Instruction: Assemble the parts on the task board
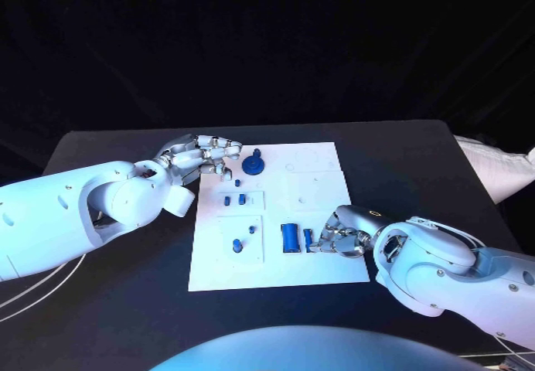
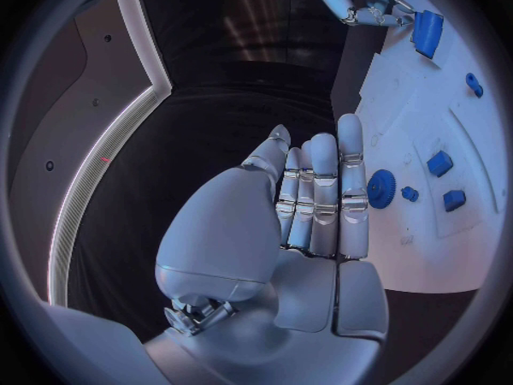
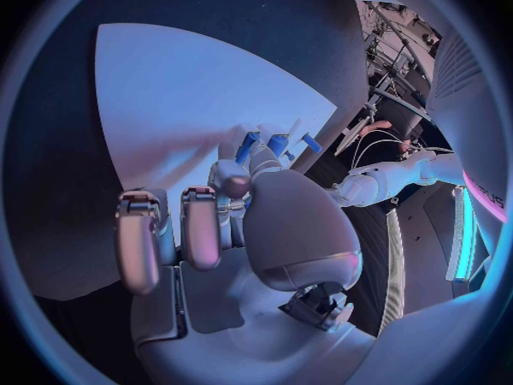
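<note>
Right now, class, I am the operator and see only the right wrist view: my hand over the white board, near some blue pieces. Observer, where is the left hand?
Observer: The left hand is at the far left corner of the task board. It holds nothing, and the left wrist view shows its fingers straight.
Operator: Is any part beside it?
Observer: Yes, a round toothed blue part lies on the board right beside its fingertips.
Operator: What lies between that part and my right hand?
Observer: Two small blue blocks sit side by side near the middle of the board.
</note>
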